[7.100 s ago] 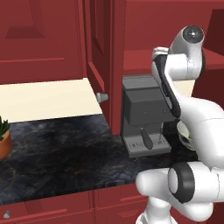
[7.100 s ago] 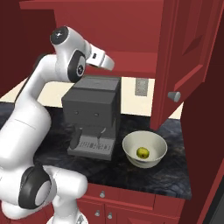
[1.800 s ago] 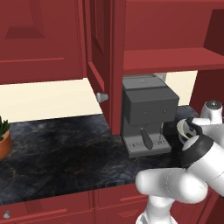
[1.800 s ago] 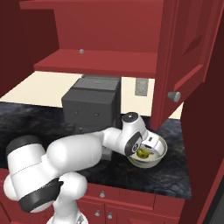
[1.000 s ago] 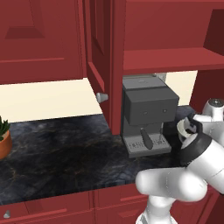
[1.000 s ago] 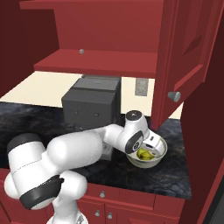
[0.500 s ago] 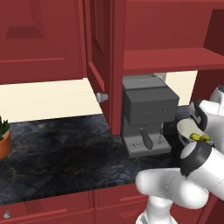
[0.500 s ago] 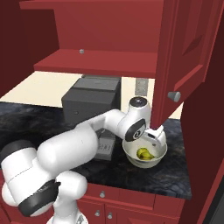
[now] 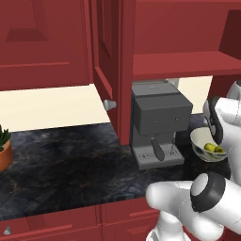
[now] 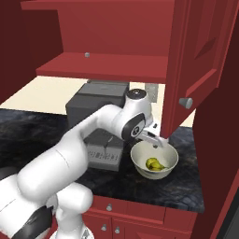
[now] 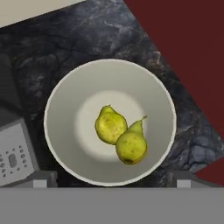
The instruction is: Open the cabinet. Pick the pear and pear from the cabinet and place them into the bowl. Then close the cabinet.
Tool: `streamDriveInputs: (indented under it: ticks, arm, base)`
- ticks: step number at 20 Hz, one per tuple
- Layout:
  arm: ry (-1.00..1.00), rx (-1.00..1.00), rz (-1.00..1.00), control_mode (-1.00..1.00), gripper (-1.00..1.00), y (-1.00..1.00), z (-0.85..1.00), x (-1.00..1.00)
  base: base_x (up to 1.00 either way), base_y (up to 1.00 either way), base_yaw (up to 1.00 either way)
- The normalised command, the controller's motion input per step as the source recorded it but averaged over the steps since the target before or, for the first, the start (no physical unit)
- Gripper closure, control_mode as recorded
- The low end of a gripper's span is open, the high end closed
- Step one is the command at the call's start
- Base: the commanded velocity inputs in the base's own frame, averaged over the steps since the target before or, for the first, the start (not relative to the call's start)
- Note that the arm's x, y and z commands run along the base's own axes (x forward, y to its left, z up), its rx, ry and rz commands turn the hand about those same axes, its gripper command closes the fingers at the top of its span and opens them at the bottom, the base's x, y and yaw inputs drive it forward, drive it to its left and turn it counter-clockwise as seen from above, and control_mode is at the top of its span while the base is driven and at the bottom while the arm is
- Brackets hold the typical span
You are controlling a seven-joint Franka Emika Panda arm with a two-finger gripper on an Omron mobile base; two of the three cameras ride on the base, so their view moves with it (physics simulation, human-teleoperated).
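Note:
The cream-white bowl sits on the dark counter right of the coffee machine, also seen as the bowl and the bowl. Both yellow-green pears lie touching in its middle: one pear and the other pear, showing together as the pears and the pears. My gripper hangs open just above the bowl with nothing between its fingertips. The cabinet stands open, its shelf bare, its right door and left door swung out.
A grey coffee machine stands left of the bowl, close beside my arm. The open right door's knob juts near my hand. A potted plant sits at the far left of the counter. Low red drawers run beneath.
My hand has risen out of the bowl and now hangs above it. Both pears stay lying in the bowl.

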Motion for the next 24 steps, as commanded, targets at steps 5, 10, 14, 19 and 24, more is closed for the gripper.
streamDriveInputs:
  ticks: [5, 10, 14, 19, 24]
  arm:
    - [0.0, 0.0, 0.0, -1.0, -1.0, 0.27, 0.4, -0.48]
    - [0.0, -0.03, 0.0, -1.0, -1.0, 0.28, 0.43, -0.57]
    - [-0.01, -0.02, -0.01, -1.0, -1.0, 0.25, 0.49, -0.5]
    - [-0.01, 0.0, -0.02, -1.0, -1.0, 0.16, 0.52, -0.58]
    - [-0.01, 0.0, -0.05, -1.0, -1.0, 0.1, 0.43, -0.65]
  base:
    - [0.0, 0.0, 0.0]
    - [0.0, 0.0, 0.0]
    - [0.0, 0.0, 0.0]
    - [0.0, 0.0, 0.0]
    - [0.0, 0.0, 0.0]
